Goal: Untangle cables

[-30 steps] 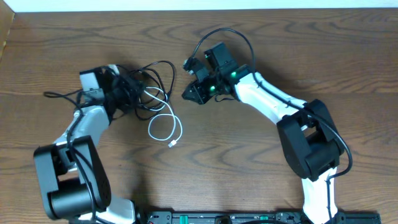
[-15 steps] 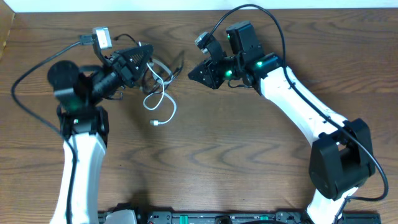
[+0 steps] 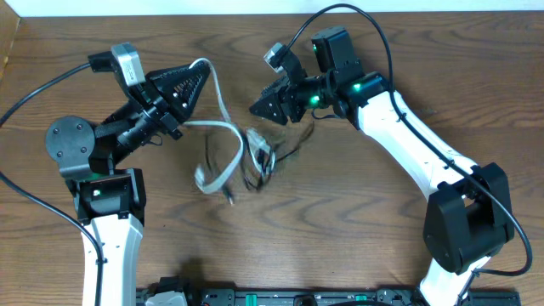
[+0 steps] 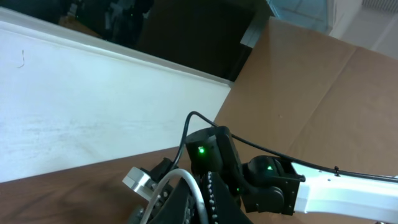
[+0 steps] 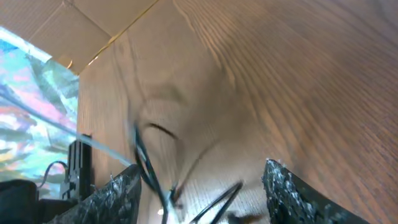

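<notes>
Upper left of the frame, the left end effector (image 3: 191,85) pinches the white cable (image 3: 231,129), which loops toward centre; the blurred black cable (image 3: 262,163) swings above the counter (image 3: 340,229) below the right end effector (image 3: 262,107), fingers spread.

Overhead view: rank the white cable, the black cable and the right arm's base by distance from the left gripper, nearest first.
1. White cable: hangs from the left gripper itself.
2. Black cable: in the air over mid-table, below the other gripper.
3. Right arm's base: far lower corner of the view.
</notes>
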`<state>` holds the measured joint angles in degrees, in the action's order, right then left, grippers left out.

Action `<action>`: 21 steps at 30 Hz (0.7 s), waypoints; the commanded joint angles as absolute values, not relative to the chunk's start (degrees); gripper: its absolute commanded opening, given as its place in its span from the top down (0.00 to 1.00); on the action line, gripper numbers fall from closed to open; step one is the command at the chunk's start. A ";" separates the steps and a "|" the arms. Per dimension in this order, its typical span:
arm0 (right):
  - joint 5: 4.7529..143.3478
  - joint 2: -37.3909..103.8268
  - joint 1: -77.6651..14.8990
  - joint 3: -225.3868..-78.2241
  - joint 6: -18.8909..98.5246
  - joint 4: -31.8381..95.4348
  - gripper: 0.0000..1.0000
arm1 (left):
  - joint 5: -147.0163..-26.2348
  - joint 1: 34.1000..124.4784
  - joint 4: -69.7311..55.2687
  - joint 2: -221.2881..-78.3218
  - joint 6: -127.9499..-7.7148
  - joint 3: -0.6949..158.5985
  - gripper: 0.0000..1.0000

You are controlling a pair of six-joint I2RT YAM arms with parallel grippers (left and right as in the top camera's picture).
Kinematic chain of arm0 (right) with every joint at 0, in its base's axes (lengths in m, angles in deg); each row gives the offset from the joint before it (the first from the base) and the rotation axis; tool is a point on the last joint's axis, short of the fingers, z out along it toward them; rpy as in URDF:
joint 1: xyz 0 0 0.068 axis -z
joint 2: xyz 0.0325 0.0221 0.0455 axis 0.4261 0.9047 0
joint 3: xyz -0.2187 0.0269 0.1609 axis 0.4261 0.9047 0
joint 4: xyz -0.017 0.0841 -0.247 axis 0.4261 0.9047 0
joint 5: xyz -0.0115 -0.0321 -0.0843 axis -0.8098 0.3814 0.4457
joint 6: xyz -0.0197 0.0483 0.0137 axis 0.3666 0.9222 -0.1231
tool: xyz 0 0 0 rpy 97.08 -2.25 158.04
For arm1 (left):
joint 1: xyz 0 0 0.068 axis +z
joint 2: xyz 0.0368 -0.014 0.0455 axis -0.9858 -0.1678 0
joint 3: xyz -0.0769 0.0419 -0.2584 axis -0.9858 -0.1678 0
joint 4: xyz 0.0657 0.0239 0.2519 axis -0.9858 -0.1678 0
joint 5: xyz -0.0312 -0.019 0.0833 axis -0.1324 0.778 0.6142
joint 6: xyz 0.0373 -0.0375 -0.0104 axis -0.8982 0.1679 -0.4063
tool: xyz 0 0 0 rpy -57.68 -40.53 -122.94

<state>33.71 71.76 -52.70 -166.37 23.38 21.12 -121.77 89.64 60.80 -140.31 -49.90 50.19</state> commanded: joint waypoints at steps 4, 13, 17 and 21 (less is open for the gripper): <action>31.57 70.56 -52.31 -167.01 14.29 26.00 0.42 | -122.45 89.57 61.32 -140.00 -50.42 51.00 0.92; 31.57 71.13 -52.53 -166.99 4.21 36.18 0.50 | -122.43 89.64 60.47 -140.57 -50.45 51.00 0.92; 31.59 71.94 -53.47 -166.85 1.94 39.18 0.49 | -122.43 89.99 60.47 -141.03 -50.45 51.00 0.92; 32.31 72.35 -54.76 -165.89 1.85 39.39 0.48 | -122.45 91.10 60.45 -141.40 -50.40 51.00 0.93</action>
<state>32.82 71.78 -53.45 -166.35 4.15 39.35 -121.84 90.14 60.08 -141.25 -49.92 50.19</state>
